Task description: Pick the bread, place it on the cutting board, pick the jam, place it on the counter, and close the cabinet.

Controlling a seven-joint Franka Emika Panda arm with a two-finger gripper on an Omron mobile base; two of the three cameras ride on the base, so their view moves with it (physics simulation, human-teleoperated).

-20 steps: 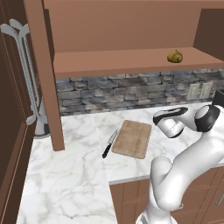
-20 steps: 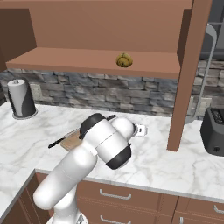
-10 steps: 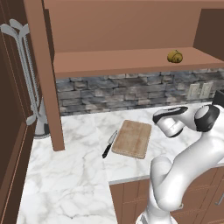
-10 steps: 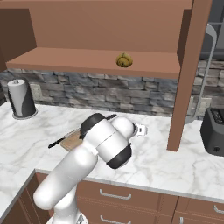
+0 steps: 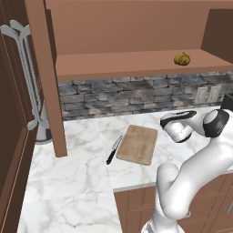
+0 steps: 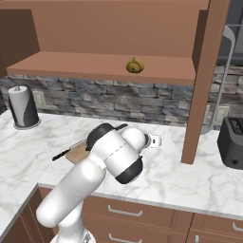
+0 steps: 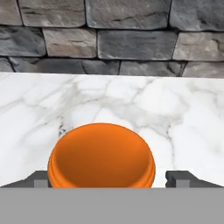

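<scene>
The jam (image 7: pixel 101 155), a squat orange jar, stands on the white marble counter (image 7: pixel 183 109) in front of the stone wall. My gripper (image 7: pixel 109 179) is open around it, one dark fingertip (image 7: pixel 178 178) a little off its right side and the other close by its left. The hand (image 6: pixel 154 141) hangs low over the counter (image 5: pixel 77 173), right of the cutting board (image 5: pixel 138 144) (image 6: pixel 78 151). The bread (image 5: pixel 182 58) (image 6: pixel 135 65) lies on the shelf of the open cabinet (image 5: pixel 127 63).
A black-handled knife (image 5: pixel 113 150) (image 6: pixel 64 154) lies left of the board. An open cabinet door (image 5: pixel 48 82) (image 6: pixel 204 80) hangs edge-on over the counter. A paper-towel roll (image 6: pixel 23 107) stands at the left, a dark toaster (image 6: pixel 232 142) at the right.
</scene>
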